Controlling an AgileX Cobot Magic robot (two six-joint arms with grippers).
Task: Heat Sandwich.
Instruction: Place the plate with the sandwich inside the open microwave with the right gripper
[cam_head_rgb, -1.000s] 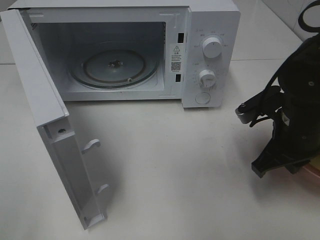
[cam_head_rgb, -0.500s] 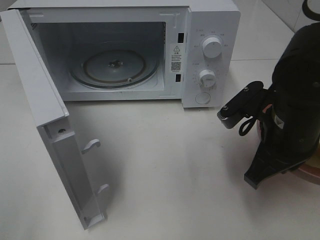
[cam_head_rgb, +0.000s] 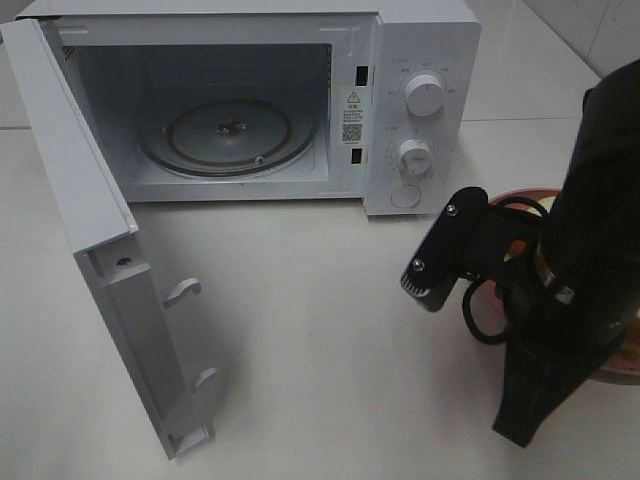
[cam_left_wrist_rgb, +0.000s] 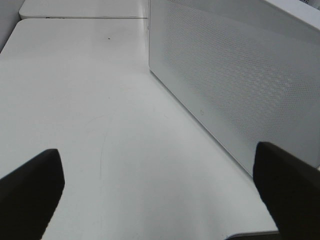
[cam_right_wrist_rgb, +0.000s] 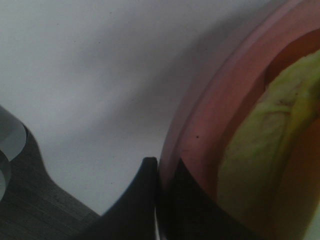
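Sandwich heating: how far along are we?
Done: the door of the white microwave stands open, and its round glass turntable is bare. In hand: the right claw is shut on the rim of the round pink plate carrying the sandwich, right of the microwave. Left: plate onto the turntable, door shut, heating started. The left claw is open and empty.

A white sticker (cam_head_rgb: 352, 113) on the microwave's (cam_head_rgb: 420, 30) front frame, just beside the cavity, bears a warning triangle above lines of print too small to read, with a square code patch below. Tiny markings ring the upper dial (cam_head_rgb: 425, 95) and the lower dial (cam_head_rgb: 413, 157); none is legible
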